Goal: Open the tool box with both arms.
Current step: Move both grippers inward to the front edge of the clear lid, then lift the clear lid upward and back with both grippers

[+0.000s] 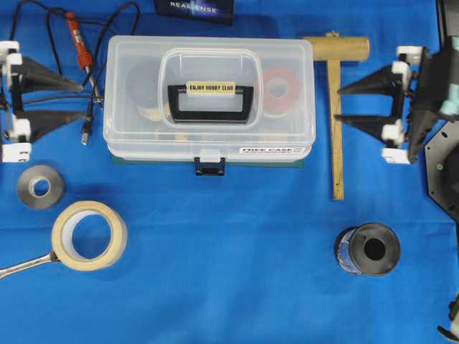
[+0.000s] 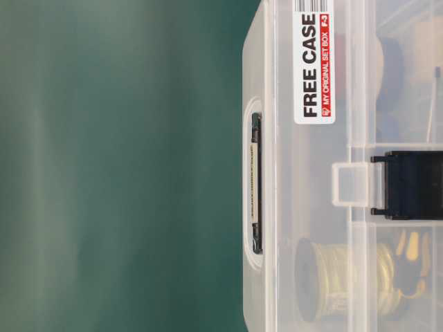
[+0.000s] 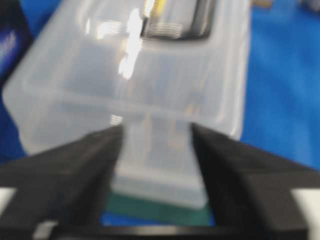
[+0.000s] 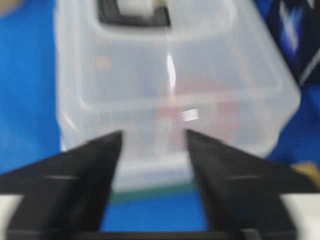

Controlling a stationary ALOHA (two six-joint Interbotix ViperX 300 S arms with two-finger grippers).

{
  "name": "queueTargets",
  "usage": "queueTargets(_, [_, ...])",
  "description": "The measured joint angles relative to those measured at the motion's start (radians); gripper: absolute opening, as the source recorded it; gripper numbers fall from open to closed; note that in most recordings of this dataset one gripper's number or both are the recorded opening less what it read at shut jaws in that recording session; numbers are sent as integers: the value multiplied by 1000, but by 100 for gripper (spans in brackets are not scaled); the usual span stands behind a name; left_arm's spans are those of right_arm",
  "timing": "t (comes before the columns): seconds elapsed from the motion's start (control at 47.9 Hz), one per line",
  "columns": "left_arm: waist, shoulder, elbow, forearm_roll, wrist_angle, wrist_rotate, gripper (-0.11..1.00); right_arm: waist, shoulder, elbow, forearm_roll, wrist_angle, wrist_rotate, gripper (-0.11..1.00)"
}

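Observation:
The clear plastic tool box (image 1: 208,100) sits closed on the blue table, with a black handle (image 1: 210,102), a yellow label and a dark blue front latch (image 1: 210,166) over a green base. It fills the right part of the table-level view (image 2: 346,207) and shows blurred in both wrist views (image 3: 135,75) (image 4: 170,85). My left gripper (image 1: 80,100) is open and empty, a short way off the box's left end (image 3: 156,131). My right gripper (image 1: 338,104) is open and empty, off the box's right end (image 4: 153,135).
A wooden mallet (image 1: 336,107) lies between the box and my right gripper. A masking tape roll (image 1: 89,235), a grey tape roll (image 1: 40,186), a spanner (image 1: 25,265), a dark spool (image 1: 369,249) and red-handled cables (image 1: 77,39) lie around.

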Motion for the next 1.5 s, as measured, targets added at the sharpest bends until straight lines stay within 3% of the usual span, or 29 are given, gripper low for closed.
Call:
queueTargets(0.083, [6,40,3,0,9,3,84,-17,58,0,0,14,-2,84])
queueTargets(0.209, [17,110,3,0,12,3,78,-29,117,0,0,17,0,81])
queueTargets(0.501, [23,224,-23,0,-58,3,79,-34,233,-35,2,-32,0,81])
queueTargets(0.856, [15,299,-31,2,-89,5,79,-34,272,-52,0,-74,0,81])
queueTargets(1.503, [15,213,-37,3,-87,5,79,-43,207,-91,-6,-17,-11,81])
